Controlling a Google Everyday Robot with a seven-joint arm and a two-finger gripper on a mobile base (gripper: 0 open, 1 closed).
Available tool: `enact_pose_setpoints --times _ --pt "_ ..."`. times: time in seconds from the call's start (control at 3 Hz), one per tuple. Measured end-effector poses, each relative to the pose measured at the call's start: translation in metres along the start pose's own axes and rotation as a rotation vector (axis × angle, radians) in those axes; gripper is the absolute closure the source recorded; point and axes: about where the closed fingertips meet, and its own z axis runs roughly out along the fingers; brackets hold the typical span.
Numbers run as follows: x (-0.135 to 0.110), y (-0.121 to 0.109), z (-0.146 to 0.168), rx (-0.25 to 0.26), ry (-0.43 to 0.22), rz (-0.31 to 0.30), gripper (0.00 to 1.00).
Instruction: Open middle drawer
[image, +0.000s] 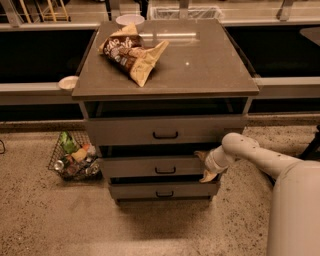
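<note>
The middle drawer (150, 167) is grey-taupe with a small black bar handle (165, 170). It sits between a taller top drawer (125, 131) and a narrower bottom drawer (135, 191). A dark gap shows above its front. My gripper (204, 165) is at the right end of the middle drawer's front, well right of the handle. It is open, with one yellowish finger (201, 155) at the front's top edge and the other at its bottom edge. My white arm (260, 155) reaches in from the right.
A chip bag (132, 52) and a white bowl (130, 20) lie on the cabinet top (210, 65). A wire basket (75, 159) of cans stands on the floor to the left. A small bowl (68, 82) rests on the left ledge. Dark counters run behind.
</note>
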Motion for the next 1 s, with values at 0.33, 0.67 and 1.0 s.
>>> enact_pose_setpoints --times 0.33,0.67,1.0 --pt "-0.0009 0.0002 -0.0116 0.023 0.018 0.003 0.63" --pt "-0.0026 -0.0024 -0.0166 0.024 0.018 0.004 0.86" --pt "-0.0051 -0.0041 -0.0200 0.024 0.018 0.004 1.00"
